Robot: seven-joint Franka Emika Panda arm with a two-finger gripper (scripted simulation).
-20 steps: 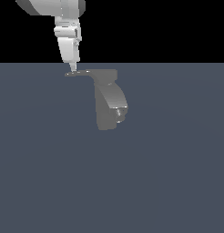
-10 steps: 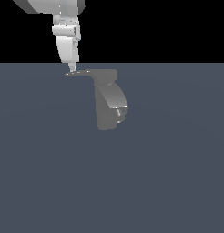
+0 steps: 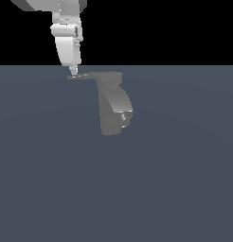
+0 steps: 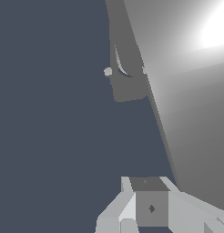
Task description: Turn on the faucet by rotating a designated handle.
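I see one non-task element — a flat, uniform slate-blue ground surface (image 3: 175, 179). In the exterior view it fills the lower part of the frame up to a straight horizon, with plain black above. In the wrist view the same surface (image 4: 50, 136) covers one side — featureless.

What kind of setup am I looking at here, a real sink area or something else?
Most likely a bare simulator scene, not a real sink: a lone grey faucet stands on a flat blue-grey floor against black, with the tool at its handle.
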